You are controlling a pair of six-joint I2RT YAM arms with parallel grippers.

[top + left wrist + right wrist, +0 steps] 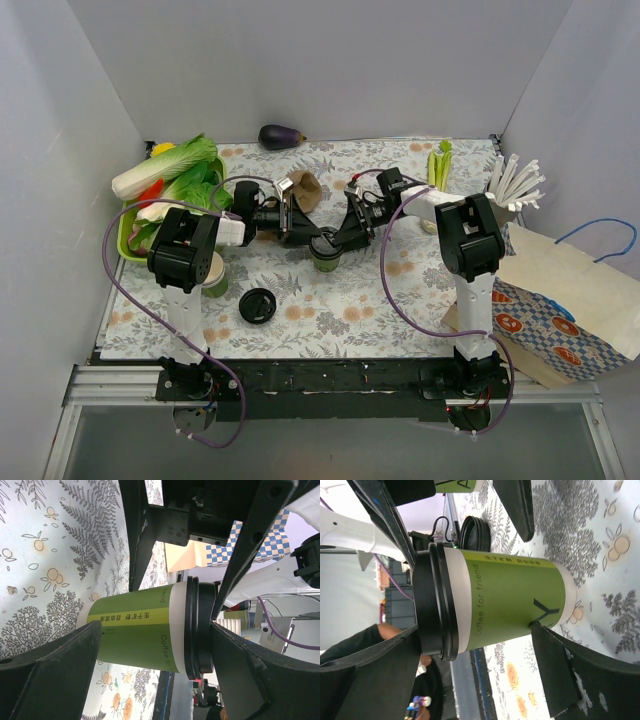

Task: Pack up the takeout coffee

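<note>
The takeout coffee [325,258], a green paper cup with a black lid, stands mid-table between both grippers. My left gripper [314,242] reaches it from the left and my right gripper [340,240] from the right. Both are rolled sideways. In the left wrist view the cup [140,630] lies along the open gripper [157,625]: one finger rests against the lid top [202,625], and the other passes in front of the base. In the right wrist view the cup [510,600] sits the same way in the open gripper [476,627], one finger at the lid [427,605].
A loose black lid [258,305] lies front-left, beside stacked green cups [215,275]. A green vegetable tray [128,245] is far left. The patterned paper bag [560,310] stands at the right edge. A brown paper bag [303,188], an eggplant [280,136], celery [440,165] and white cutlery [515,185] are behind.
</note>
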